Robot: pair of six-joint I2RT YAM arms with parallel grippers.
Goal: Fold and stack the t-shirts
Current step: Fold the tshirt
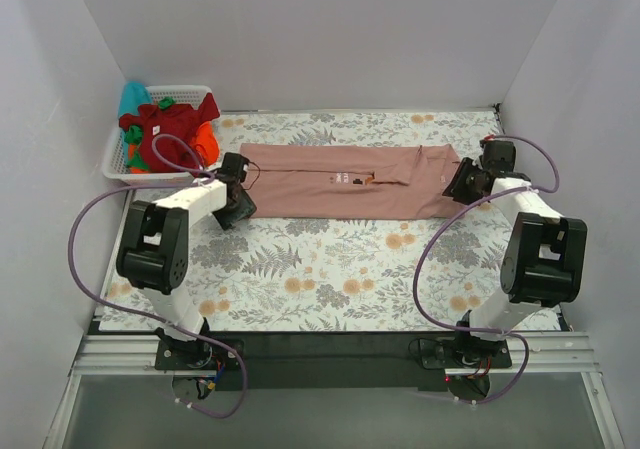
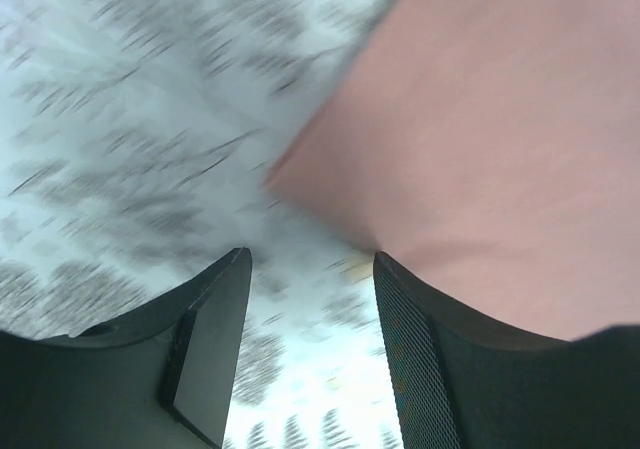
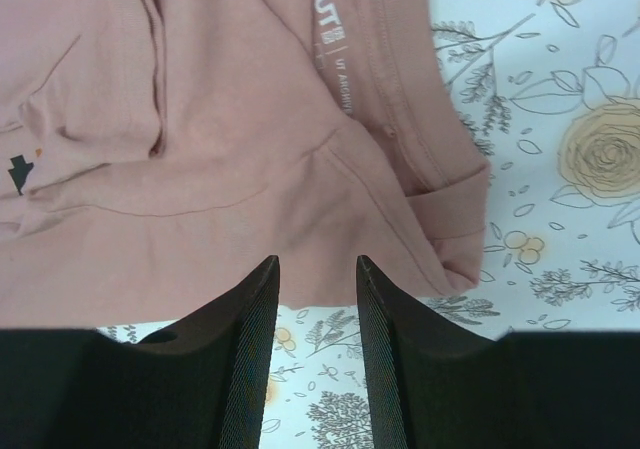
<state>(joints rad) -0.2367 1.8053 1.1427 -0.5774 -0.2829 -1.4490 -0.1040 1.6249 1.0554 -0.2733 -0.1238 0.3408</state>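
- The pink t-shirt point(image 1: 340, 181) lies flat on the floral table cloth point(image 1: 330, 269). It is folded into a long strip running left to right across the far half of the table, with its printed neck label at the right end.
- The left gripper point(image 2: 310, 259) sits at the strip's left end. Its jaws stand moderately apart with nothing between them (only table cloth shows in the gap, and the wrist view is blurred). The shirt's corner lies just beyond the tips; whether they touch it cannot be told.
- The right gripper point(image 3: 317, 261) sits at the strip's right end. Its jaws are parted more narrowly, with the tips at the shirt's near edge. No fabric is pinched between them.
- The dark red tee point(image 1: 165, 129), orange tee point(image 1: 207, 139) and teal tee point(image 1: 133, 97) are heaped unfolded in the white basket point(image 1: 115, 159) at the far left corner, apart from the strip.
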